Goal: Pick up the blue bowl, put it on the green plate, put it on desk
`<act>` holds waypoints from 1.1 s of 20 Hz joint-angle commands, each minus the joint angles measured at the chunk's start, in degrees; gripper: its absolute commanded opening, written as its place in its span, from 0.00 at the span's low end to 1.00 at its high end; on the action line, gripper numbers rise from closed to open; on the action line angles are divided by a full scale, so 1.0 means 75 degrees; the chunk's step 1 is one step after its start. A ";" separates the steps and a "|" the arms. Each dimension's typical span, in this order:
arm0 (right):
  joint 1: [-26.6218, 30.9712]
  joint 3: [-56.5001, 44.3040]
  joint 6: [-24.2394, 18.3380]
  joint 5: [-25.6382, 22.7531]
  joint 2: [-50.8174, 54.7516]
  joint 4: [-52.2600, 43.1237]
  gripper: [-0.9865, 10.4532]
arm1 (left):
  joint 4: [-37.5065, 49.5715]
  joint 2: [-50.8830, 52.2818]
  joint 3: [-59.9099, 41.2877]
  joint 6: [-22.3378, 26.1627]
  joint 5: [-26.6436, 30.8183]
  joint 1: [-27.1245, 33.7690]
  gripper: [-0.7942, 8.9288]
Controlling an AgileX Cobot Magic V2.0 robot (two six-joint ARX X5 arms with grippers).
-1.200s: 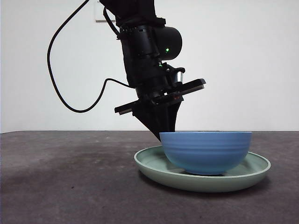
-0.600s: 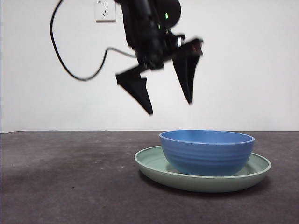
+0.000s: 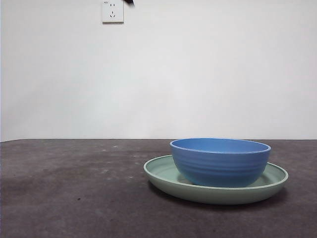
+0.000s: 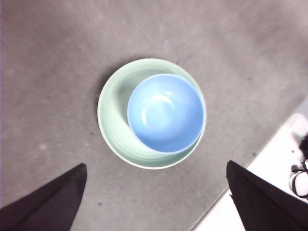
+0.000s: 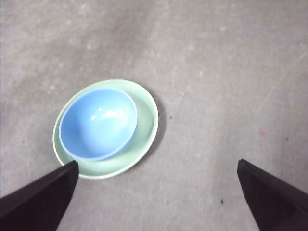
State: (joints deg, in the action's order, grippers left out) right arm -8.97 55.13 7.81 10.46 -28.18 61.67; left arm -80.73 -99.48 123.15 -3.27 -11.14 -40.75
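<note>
Left hand (image 4: 154,202) risen clear, spread, blue bowl (image 3: 220,161) on green plate (image 3: 163,173)

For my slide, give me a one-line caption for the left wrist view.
Blue bowl sits off-centre in the green plate on the desk, left tool open above.
</note>
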 commanded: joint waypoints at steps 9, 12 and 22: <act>-0.0023 0.0143 0.0032 0.0006 -0.0452 -0.0475 0.56 | 0.0079 0.3086 -0.1326 -0.0152 0.1352 -0.0067 0.63; -0.0023 0.0143 -0.0003 0.0254 -0.1067 -0.0469 0.56 | 0.1099 0.4290 -0.3182 -0.0160 0.1352 -0.0064 0.63; -0.0044 0.0143 -0.0466 0.1049 -0.4374 -0.0510 0.56 | 0.3121 0.6781 -0.7825 -0.0283 0.1343 -0.0061 0.63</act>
State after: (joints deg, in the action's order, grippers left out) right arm -9.02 55.16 5.50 18.61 -60.36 58.17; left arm -58.02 -48.49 64.20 -4.95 -1.34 -40.77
